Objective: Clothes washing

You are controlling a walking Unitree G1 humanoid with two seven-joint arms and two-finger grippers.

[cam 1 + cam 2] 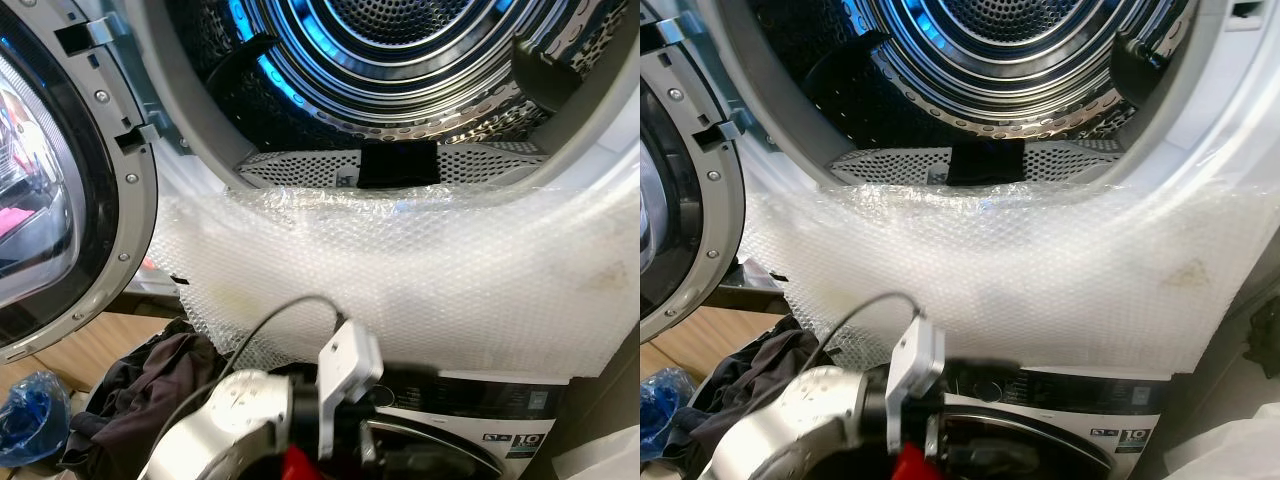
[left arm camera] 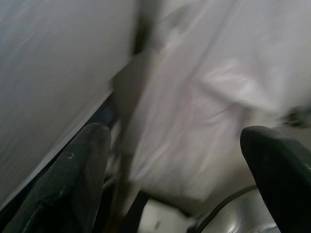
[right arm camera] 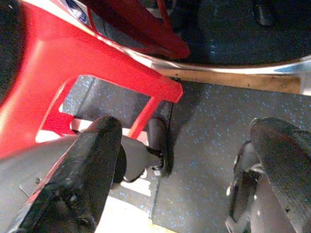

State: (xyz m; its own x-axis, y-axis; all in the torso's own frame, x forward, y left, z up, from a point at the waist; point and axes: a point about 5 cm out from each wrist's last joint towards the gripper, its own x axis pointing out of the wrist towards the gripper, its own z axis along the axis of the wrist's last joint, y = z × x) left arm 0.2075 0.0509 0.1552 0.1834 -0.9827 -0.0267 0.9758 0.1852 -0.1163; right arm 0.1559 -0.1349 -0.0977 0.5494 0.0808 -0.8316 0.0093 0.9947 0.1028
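Left eye view: the drum [image 1: 420, 60] gapes across the upper frame, while dark clothes [image 1: 150, 385] sit at lower left. Both the left gripper [image 2: 175, 160] and right gripper [image 3: 184, 160] are spread, empty. Lift garments above the bubble wrap [image 1: 400, 270] covering the sill.

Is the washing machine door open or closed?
Open. The door is swung out to the left, and the drum shows straight in.

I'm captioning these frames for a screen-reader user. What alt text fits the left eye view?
An open washer drum of perforated metal, lit blue, fills the top, with bubble wrap draped over its lower rim. The round door hangs open at left above a pile of dark clothes, and a silver robot arm crosses the bottom.
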